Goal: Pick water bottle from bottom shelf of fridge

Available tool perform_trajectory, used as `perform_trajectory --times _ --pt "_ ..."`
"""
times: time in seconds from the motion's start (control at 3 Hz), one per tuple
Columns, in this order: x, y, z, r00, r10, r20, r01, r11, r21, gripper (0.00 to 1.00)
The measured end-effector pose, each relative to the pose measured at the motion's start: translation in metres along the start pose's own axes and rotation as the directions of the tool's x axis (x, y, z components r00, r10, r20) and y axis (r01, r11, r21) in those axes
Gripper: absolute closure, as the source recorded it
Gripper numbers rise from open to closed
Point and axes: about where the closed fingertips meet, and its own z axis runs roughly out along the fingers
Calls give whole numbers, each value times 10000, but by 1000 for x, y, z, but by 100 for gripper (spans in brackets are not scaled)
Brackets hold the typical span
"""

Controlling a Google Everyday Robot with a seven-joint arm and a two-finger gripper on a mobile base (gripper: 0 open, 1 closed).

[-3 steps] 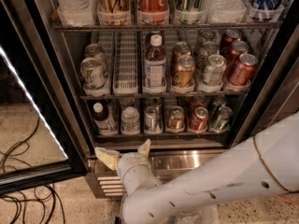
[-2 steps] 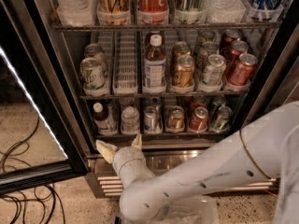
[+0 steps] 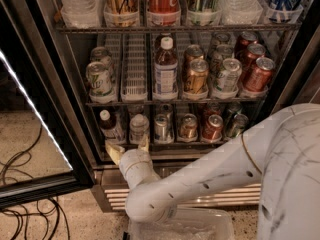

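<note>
The fridge (image 3: 75, 109) stands open with its racks in view. On the bottom shelf (image 3: 175, 143), the water bottle (image 3: 139, 129), small and clear with a white cap, stands second from the left. A dark-liquid bottle (image 3: 109, 126) is to its left and a can (image 3: 162, 127) to its right. My gripper (image 3: 129, 148) is open, fingers pointing forward into the fridge. It sits at the shelf's front edge, just below and in front of the water bottle, apart from it. One fingertip (image 3: 114, 152) is below the dark bottle and the other is below the water bottle.
More cans (image 3: 212, 127) fill the shelf's right side. The middle rack holds cans and a tall labelled bottle (image 3: 165, 69). The glass door (image 3: 35, 134) hangs open at left, with cables (image 3: 25, 214) on the floor. The base grille (image 3: 210, 196) and a clear bin (image 3: 185, 226) lie below my arm.
My gripper has moved forward to the bottom shelf's front edge, shifting slightly left under the water bottle. The fingers stay open. Nothing on the shelves moved.
</note>
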Motion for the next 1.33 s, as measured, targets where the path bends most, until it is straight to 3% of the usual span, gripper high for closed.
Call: perform_trajectory --times 1.0,1.33 --pt "2 -18 15 9948 -674 761 574 9902 1272 20" --pt "-5 -17 24 9887 -1013 1102 850 9860 1436 20"
